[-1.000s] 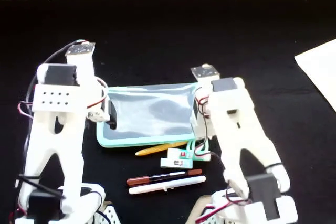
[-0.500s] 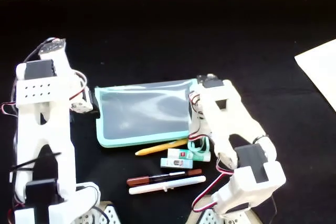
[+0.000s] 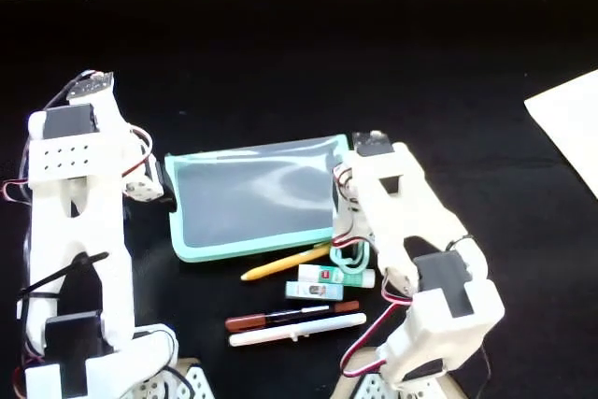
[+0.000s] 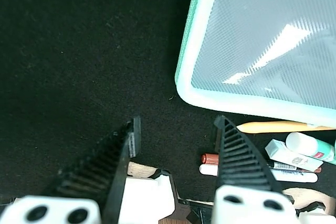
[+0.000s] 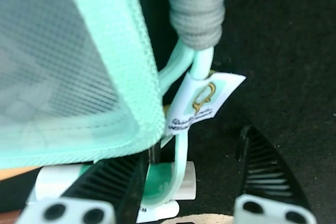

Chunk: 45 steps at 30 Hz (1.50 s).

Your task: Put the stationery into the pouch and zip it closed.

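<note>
The pouch [image 3: 252, 195] lies flat between the arms, with the stationery [image 3: 314, 291] just near of it. The left gripper [image 4: 177, 124] hangs open beside the pouch's left edge. The right gripper [image 5: 195, 142] is open around the pouch's corner loop [image 5: 181, 161].

Pouch [image 3: 252, 198] edge behind right arm [image 3: 411, 231]

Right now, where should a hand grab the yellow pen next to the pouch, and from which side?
I'd take the yellow pen at its bare end, the one farther from the white stick, coming straight down and closing across the shaft. It lies flat, slanted, beside the pouch's near edge, and its other end is crowded by that stick.
</note>
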Tool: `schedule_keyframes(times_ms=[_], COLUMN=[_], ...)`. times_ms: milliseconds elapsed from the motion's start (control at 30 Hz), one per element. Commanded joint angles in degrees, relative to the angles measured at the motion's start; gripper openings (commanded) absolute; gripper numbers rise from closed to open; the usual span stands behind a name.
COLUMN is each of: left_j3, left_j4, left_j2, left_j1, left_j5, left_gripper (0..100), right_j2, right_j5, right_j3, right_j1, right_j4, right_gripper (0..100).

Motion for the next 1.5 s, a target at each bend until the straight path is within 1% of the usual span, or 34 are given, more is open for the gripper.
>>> schedule_keyframes(times_ms=[0, 67, 100, 167, 200, 233, 300, 467, 533, 700, 833, 933, 1033, 1133, 1300, 1467], left_j3=[-2.0, -2.0, -2.0, -2.0, -2.0, -2.0, -2.0, -2.0, -1.9, -1.9, -1.9, -1.9, -2.0, -2.0, -2.0, -2.0], left_j4=[-0.4, -0.4, -0.4, -0.5, -0.5, -0.5, -0.5, -0.5, -0.5, -0.5, -0.5, -0.5, -0.5, -0.1, -0.1, -0.1], left_j2=[0.0, 0.0, 0.0, 0.0, 0.0, 0.0, 0.0, 0.0, 0.0, 0.0, 0.0, 0.0, -0.4, -0.4, -0.4, -0.4], left_j1=[-0.8, -0.8, -0.8, -0.8, -0.8, -0.8, -0.8, -0.8, -0.8, -0.7, -0.4, -0.4, -0.3, 1.4, 6.9, 10.7], left_j5=[-0.5, -0.5, -0.5, -0.5, -0.5, -0.5, -0.5, -0.5, -0.5, -0.5, -0.4, -0.3, -0.3, -0.3, -0.2, -0.2], left_gripper=[23, 23, 23, 23, 23, 23, 23, 23, 23, 23, 23, 23, 23, 23, 23, 23], right_j2=[5.4, 7.7, 8.3, 8.7, 8.7, 8.7, 8.6, 8.4, 8.4, 8.3, 8.3, 8.3, 5.9, 0.9, -7.6, -13.9], right_j5=[-0.4, 0.8, 2.3, 3.7, 3.6, 3.6, 3.6, 3.8, 3.9, 4.0, 6.7, 6.8, 6.8, 6.9, 12.3, 13.1], right_j3=[0.6, 0.6, 0.5, 0.5, 0.5, 0.5, 0.5, -1.0, -4.1, -21.6, -41.7, -57.1, -66.2, -68.7, -72.0, -77.1], right_j1=[2.8, 3.1, 3.1, 2.9, 2.9, 3.0, 3.0, 3.2, 3.9, 6.7, 8.3, 9.0, 8.9, 6.1, 0.6, -0.4], right_j4=[-0.3, 0.3, 0.3, 0.2, 0.2, 0.3, 0.2, 0.6, 2.8, 13.1, 23.6, 29.7, 29.5, 29.3, 29.2, 29.2], right_gripper=[23.9, 19.6, 14.4, 0.7, 0.5, 3.2, 0.3, 0.6, 0.6, 0.6, 0.6, 0.6, 0.6, 0.6, 0.6, 0.6])
